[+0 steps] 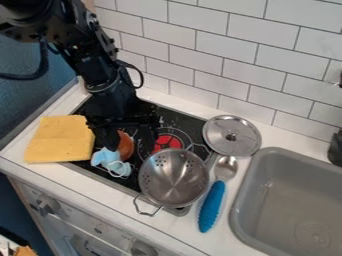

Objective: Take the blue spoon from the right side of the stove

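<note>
Squarely on the near right of the stove (188, 124) sits a perforated steel colander (174, 177); the blue-handled spoon (212, 207) lies between it and the cut-off sink (257, 172). Fingers spread, the tool (129, 146) partly hides an orange-brown object (125, 146).

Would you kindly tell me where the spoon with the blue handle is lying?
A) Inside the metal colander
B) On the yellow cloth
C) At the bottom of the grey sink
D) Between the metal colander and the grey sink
D, because the spoon lies on the counter, with the colander on one side and the sink on the other.
</note>
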Available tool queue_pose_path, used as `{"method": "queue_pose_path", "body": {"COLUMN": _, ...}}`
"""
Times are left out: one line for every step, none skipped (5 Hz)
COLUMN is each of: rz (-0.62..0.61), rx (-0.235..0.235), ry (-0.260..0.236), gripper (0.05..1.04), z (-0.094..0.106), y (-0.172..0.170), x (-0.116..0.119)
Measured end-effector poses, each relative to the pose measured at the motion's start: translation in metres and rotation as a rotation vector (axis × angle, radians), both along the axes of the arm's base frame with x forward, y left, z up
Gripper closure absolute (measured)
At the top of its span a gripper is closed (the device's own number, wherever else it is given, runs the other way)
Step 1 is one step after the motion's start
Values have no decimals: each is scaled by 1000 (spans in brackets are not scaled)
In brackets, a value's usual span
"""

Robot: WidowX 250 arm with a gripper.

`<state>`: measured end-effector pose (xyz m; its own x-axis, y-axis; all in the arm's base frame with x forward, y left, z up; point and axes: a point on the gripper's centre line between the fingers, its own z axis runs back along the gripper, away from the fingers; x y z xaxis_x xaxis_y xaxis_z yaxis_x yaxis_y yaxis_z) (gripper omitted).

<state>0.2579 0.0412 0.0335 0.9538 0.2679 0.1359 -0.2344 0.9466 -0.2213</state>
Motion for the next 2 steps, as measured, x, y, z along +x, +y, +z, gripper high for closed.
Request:
{"method": "queue_pose_path", "body": {"rz": 13, "rx": 0, "ry": 40, "gripper": 83, "z": -8, "y": 0, "x": -4}}
{"method": "queue_pose_path", "body": {"rz": 51, "rx": 83, "ry": 61, "gripper": 83, "z": -3, "y": -5, "x": 8}}
